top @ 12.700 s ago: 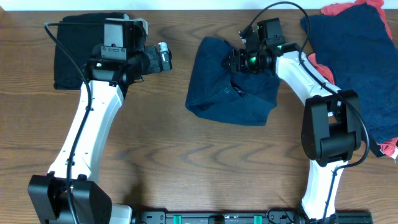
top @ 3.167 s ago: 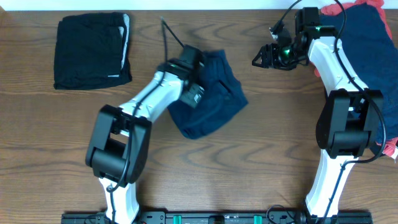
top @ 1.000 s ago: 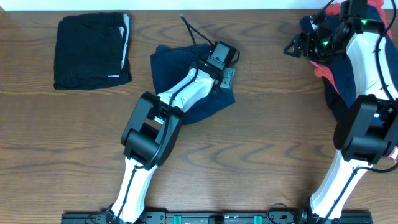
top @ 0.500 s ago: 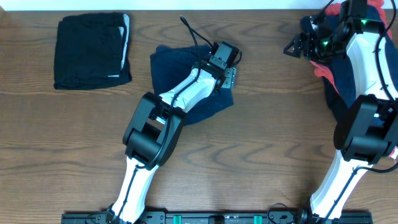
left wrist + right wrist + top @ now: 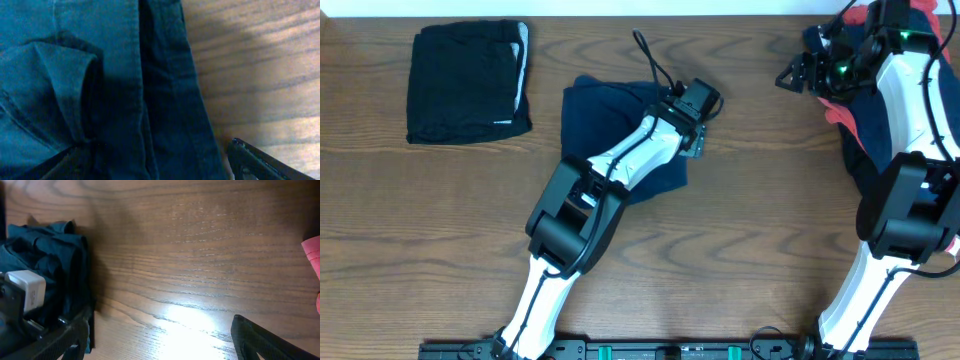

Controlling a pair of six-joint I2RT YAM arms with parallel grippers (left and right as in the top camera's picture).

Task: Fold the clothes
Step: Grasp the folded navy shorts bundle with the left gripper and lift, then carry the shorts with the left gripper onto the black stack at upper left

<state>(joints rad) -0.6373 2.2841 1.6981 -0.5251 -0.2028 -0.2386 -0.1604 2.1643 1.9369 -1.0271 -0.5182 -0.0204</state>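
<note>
We saw a brown wood-grain tabletop (image 5: 740,240) filling the overhead frame, with a pale strip along its top edge.

The left arm (image 5: 620,165) rose from the bottom centre and stretched diagonally up and right, its wrist over the right edge of the navy garment. The right arm (image 5: 910,90) stood along the right side of the frame, bent over at the top, its head pointing left in the upper right corner, just above bare wood.

A heap of clothes (image 5: 948,120), mostly navy, lay under and behind the right arm at the right edge. The navy garment (image 5: 600,115) lay folded at upper centre, partly under the left arm. A black garment (image 5: 465,80) with a pale grey stripe sat neatly folded in the upper left. A coral-red piece (image 5: 838,110) peeked out of the heap's left edge.

The left fingers (image 5: 265,164) were spread wide, holding nothing, with navy fabric and its creased fold beneath them. The right fingers (image 5: 270,340) were likewise spread apart and empty over the wood.
</note>
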